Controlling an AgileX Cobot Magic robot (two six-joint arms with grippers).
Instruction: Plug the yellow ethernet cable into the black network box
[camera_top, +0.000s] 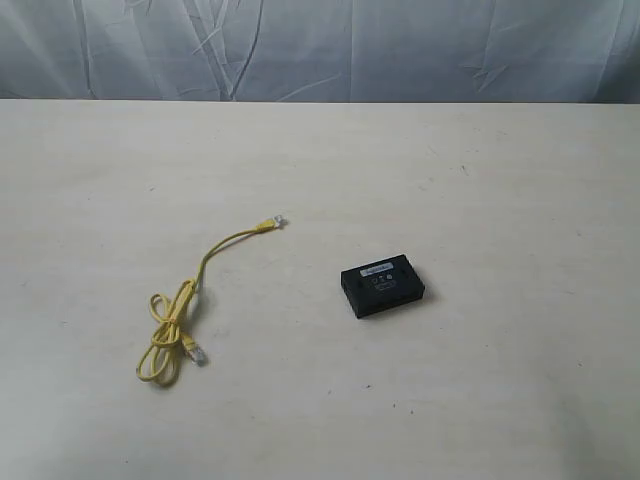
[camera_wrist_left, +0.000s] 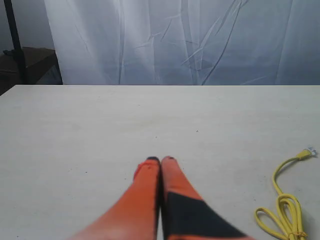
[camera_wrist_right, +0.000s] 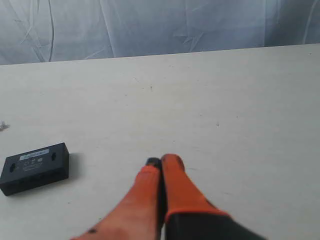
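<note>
Two claws, the left claw (camera_wrist_left: 160, 160) and the right claw (camera_wrist_right: 161, 161), were fully closed, tips together, holding nothing. The yellow cable (camera_top: 181, 312) lay loosely coiled on the table (camera_top: 500, 200), unplugged, well apart from the black box (camera_top: 383, 284), which sat flat.

1. Table (camera_top: 500, 380) – pale off-white matte top with a few small dark specks; it carries two items.
2. Yellow ethernet cable (camera_top: 188, 298) – lies flat on the left part of the table in the exterior view. Its near portion is gathered in a loose coil. One strand runs out toward the far right and ends in a clear plug (camera_top: 277, 221); the second plug (camera_top: 197, 355) rests at the coil's near side.
3. Black network box (camera_top: 383, 284) – lies flat, right of the cable and well apart from it, white label (camera_top: 377, 268) upward.
</note>
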